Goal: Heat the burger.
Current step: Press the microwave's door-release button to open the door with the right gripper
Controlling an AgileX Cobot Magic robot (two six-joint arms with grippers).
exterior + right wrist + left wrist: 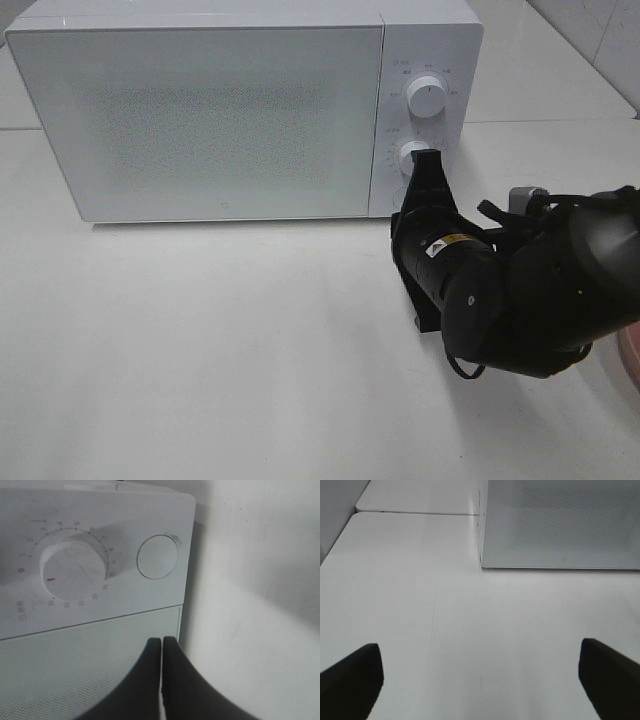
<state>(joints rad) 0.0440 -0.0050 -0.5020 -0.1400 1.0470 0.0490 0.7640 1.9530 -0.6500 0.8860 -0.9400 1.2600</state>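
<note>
The microwave (200, 120) stands at eleven o'clock on the white counter (200, 350), its door closed. The right pincer (431, 160) is clenched and holds nothing. It points at the control panel just beside the lower knob (408, 156), but contact cannot be told. The left pincer (480, 680) hangs released above the counter. A pink plate (632, 360) edge shows at four o'clock. The burger appears in no view, so its place cannot be told.

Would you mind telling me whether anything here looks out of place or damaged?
Nothing stands out: the white box-shaped microwave is shut, and the white tabletop shows no spills.
</note>
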